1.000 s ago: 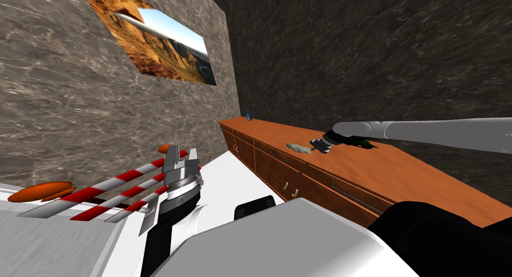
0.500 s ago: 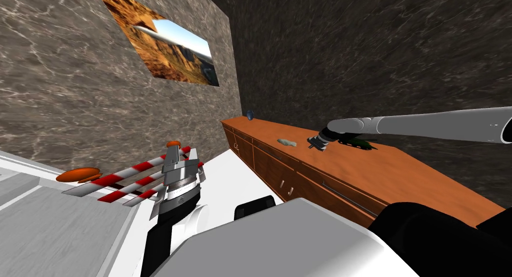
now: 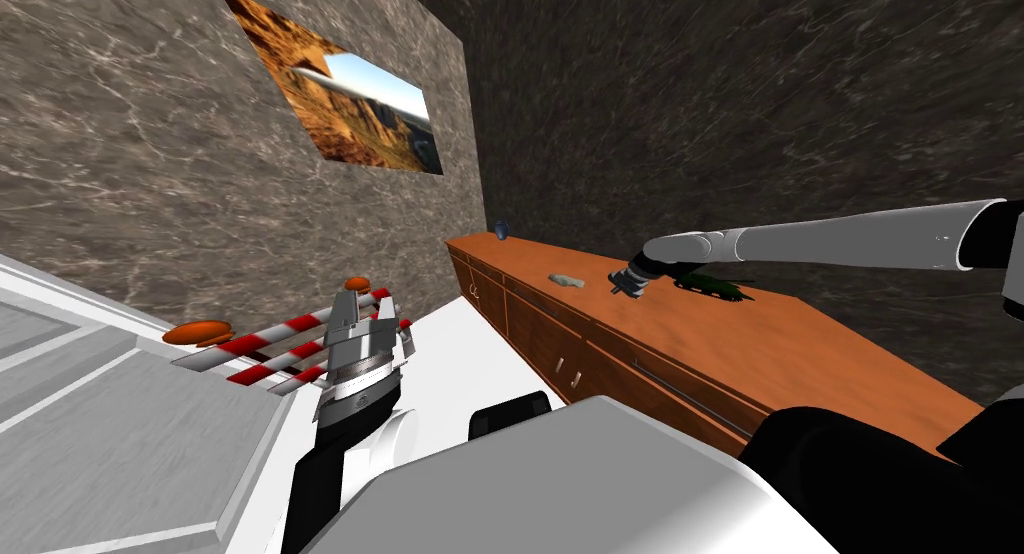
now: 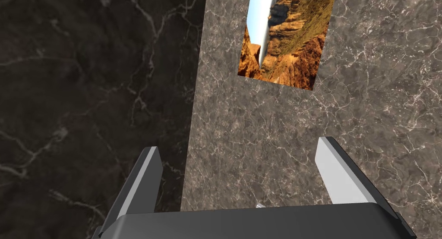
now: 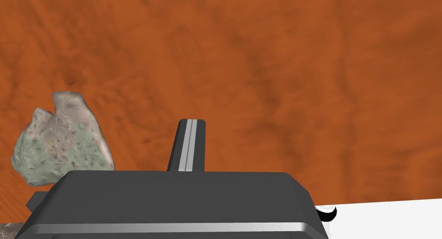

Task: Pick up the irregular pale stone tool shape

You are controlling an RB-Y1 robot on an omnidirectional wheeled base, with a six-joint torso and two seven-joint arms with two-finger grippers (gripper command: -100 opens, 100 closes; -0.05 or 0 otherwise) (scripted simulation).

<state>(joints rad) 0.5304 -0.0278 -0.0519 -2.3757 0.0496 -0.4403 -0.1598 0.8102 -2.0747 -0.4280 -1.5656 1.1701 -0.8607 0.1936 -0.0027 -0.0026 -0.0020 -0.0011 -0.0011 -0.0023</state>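
Note:
The pale, grey-green stone tool (image 3: 567,278) lies on the orange-brown wooden sideboard top (image 3: 760,343). My right arm reaches out over the sideboard, and its gripper (image 3: 618,289) hangs low over the top, a short way from the stone. In the right wrist view the stone (image 5: 60,139) rests beside the right gripper (image 5: 188,141), outside its fingers, which are pressed together and shut on nothing. My left gripper (image 3: 360,313) is held up in front of my chest; its fingers (image 4: 146,180) stand wide apart, open and empty.
A dark green toy-like object (image 3: 712,285) lies on the sideboard behind my right wrist. A small blue vase (image 3: 501,229) stands at the far end by the wall corner. Red-and-white striped bars with orange discs (image 3: 290,340) sit beyond my left gripper.
My head view has swung, shifting the whole scene. My right arm has risen a little and the gap between its gripper and the stone has widened slightly. The stone has slid along the sideboard top towards its far end.

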